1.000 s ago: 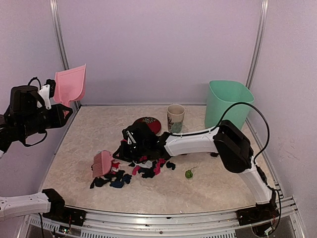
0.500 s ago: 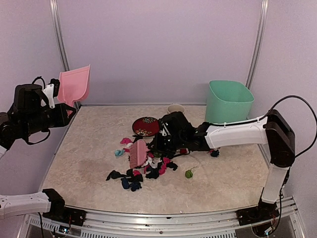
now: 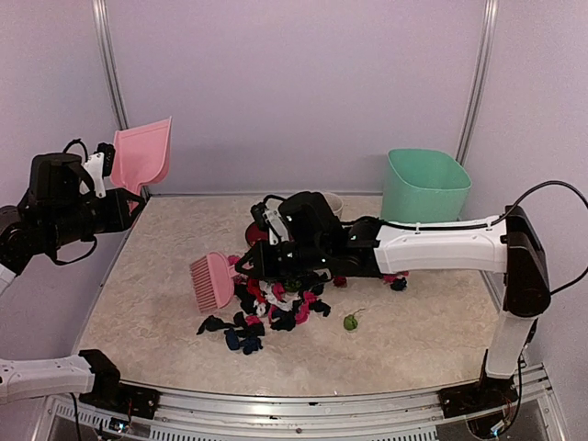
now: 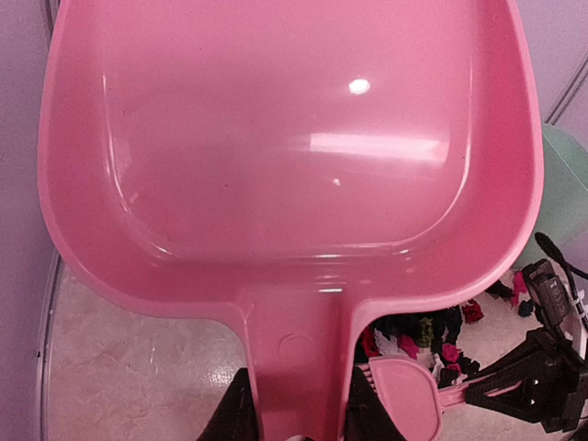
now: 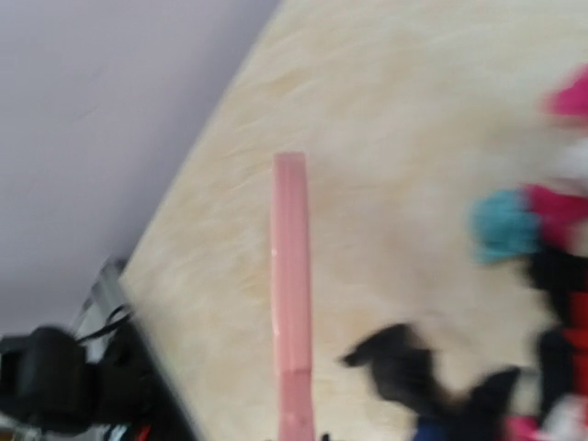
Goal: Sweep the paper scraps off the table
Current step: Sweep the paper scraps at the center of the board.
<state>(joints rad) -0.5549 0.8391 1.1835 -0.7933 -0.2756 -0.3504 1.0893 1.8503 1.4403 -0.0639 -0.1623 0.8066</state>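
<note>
I've got the right gripper [image 3: 260,260] clamped on the brush [image 3: 212,280], its head low just left of the paper scraps [image 3: 276,310] heaped mid-way across the table [image 3: 152,308] for raking them together, while the left gripper [image 4: 299,421] grips the dustpan [image 4: 285,138] raised at the far-left corner (clear of the sweep, I'd judge).

**L arm [image 3: 55,207] high at its side; R arm [image 3: 432,246] stretched out low.**
L: black wrist held well up, pointing inward & slightly down. L jaws closed on the dustpan [image 4: 294,184] handle, w/ dark fingers [image 4: 230,421] on each side of it and the pan standing above the jaws. R: first link upright from the base, elbow bent sharp, white forearm approx level and reaching across. Black wrist tipped down. R jaws pinched tight on the brush [image 3: 213,280], its head sticking out just beyond the jaws. R wrist cam is blurred.
</note>
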